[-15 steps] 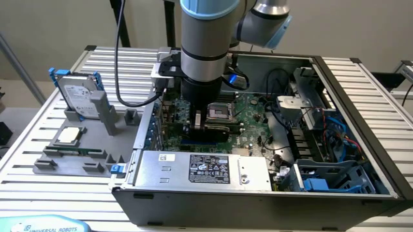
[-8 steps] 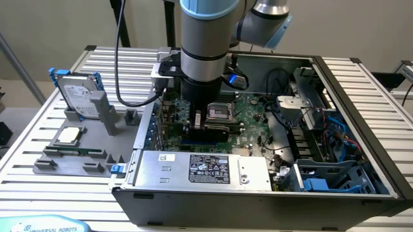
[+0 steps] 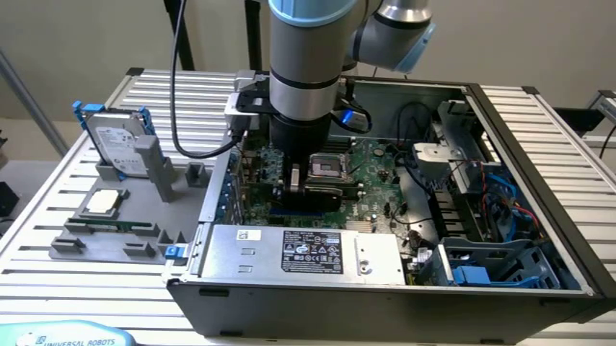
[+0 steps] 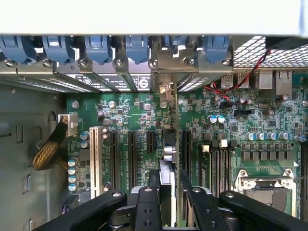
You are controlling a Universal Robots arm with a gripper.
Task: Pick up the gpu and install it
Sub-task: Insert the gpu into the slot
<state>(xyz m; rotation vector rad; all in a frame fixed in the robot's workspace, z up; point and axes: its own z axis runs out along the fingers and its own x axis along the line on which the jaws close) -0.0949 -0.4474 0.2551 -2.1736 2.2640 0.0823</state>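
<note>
Gripping the gpu (image 4: 166, 187) edge-on, fingers (image 4: 148, 202) partly closed on both faces, card upright over the motherboard (image 4: 231, 139) slots inside the case (image 3: 539, 158); neighbouring slots free, rear brackets (image 4: 96, 53) close ahead.

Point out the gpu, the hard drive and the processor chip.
gpu (image 4: 167, 185): wrist view, its edge between the end effector fingers.
hard drive (image 3: 117, 148): exterior view, its silver face.
processor chip (image 3: 104, 202): exterior view, its silver top.
</note>
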